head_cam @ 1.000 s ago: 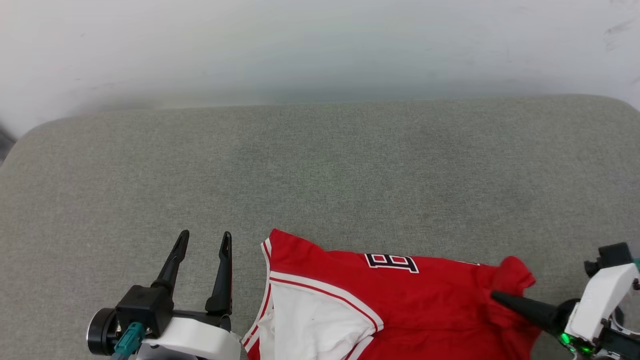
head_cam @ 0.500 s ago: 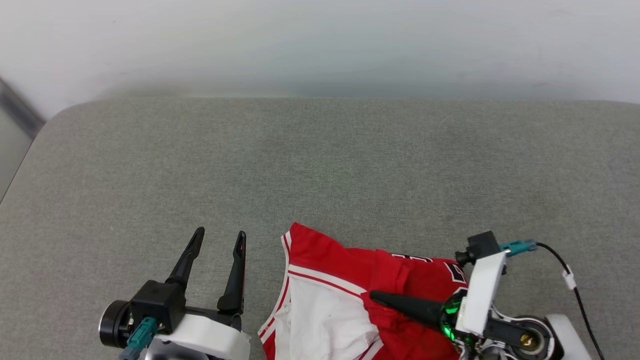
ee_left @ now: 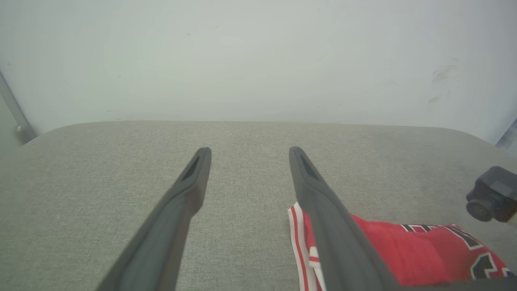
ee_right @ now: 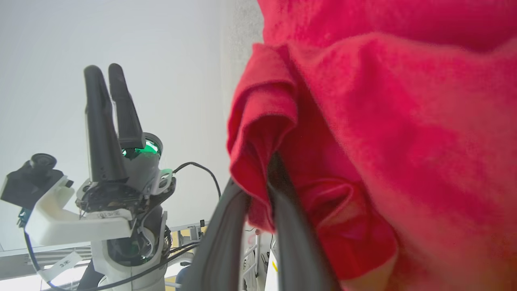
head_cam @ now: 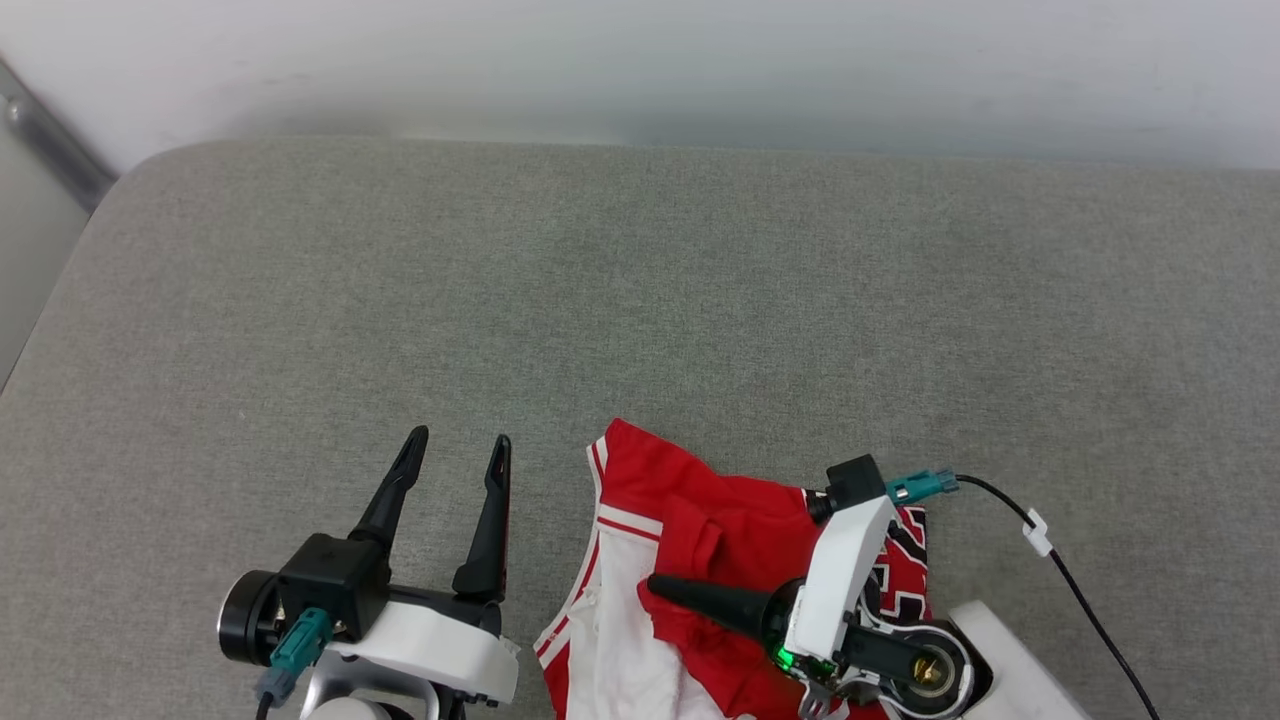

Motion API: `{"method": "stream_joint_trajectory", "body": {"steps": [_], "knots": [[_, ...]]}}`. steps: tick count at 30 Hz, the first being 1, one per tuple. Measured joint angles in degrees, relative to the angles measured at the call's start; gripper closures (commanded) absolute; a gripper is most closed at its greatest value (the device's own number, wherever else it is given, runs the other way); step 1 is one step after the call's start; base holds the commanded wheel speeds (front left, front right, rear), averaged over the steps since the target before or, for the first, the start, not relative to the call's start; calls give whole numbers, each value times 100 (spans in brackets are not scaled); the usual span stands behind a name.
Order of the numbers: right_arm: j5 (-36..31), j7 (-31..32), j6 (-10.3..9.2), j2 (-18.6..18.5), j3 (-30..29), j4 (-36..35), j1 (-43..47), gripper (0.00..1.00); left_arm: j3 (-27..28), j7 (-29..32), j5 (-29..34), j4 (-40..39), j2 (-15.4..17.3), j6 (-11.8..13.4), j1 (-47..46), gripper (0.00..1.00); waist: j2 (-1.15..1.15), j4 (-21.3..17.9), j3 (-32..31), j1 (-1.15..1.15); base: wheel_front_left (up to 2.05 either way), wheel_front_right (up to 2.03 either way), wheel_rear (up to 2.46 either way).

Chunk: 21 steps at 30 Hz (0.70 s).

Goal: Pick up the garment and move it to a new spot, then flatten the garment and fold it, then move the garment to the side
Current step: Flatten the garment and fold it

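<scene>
The garment (head_cam: 725,520), red with white sleeve and striped trim, lies bunched at the near edge of the head view. My right gripper (head_cam: 660,588) points left across it, shut on a fold of red cloth. In the right wrist view that cloth (ee_right: 404,121) drapes over the two fingers (ee_right: 282,210) and hides their tips. My left gripper (head_cam: 455,450) stands open just left of the garment, nothing between its fingers. The left wrist view has the left gripper (ee_left: 248,151) over bare fabric, with the garment's striped edge (ee_left: 387,250) beside its right finger.
A grey cushioned surface (head_cam: 640,300) stretches wide ahead, ending at a white wall (head_cam: 640,60). Its rounded left corner (head_cam: 90,230) drops off by a grey rail (head_cam: 50,140). A black cable (head_cam: 1080,590) trails from my right wrist.
My right gripper has swept left across the garment, dragging its right part over onto the rest. The head camera has shifted too. The left gripper stays open.
</scene>
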Motion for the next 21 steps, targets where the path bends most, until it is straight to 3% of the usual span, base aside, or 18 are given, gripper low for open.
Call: {"method": "stream_joint_trajectory", "body": {"steps": [1, 2, 8, 12, 17, 21], "knots": [[19, -45, 0, 0, 85, 65, -36, 51, 0, -7, 9, 8, -14, -1, -12, 0, 0, 2, 18, 0, 0, 0, 0], [46, -101, 0, 1, 161, 113, -55, 0, -1, -13, 22, 15, -27, -12, -18, 0, 0, -2, 29, 0, 0, 0, 0], [16, -426, 0, -2, 579, 103, -264, 0, 26, -26, 30, 81, -53, -41, -20, 0, 0, -90, -12, 0, 0, 0, 0], [-408, -683, 0, -29, 831, -172, -366, 0, 37, -31, 30, 103, -52, -42, -17, 0, 0, -152, -125, 0, 0, 0, 0], [-1477, -1281, 0, -460, 1157, -625, -444, 0, 60, -32, 29, 115, -49, -19, 63, 0, 0, -238, -282, 0, 0, 0, 0], [-2393, -1953, 0, -730, 959, -788, -433, 0, 88, -33, 23, 113, -44, 16, 120, 0, 0, -328, -374, 0, 0, 0, 0]]}}
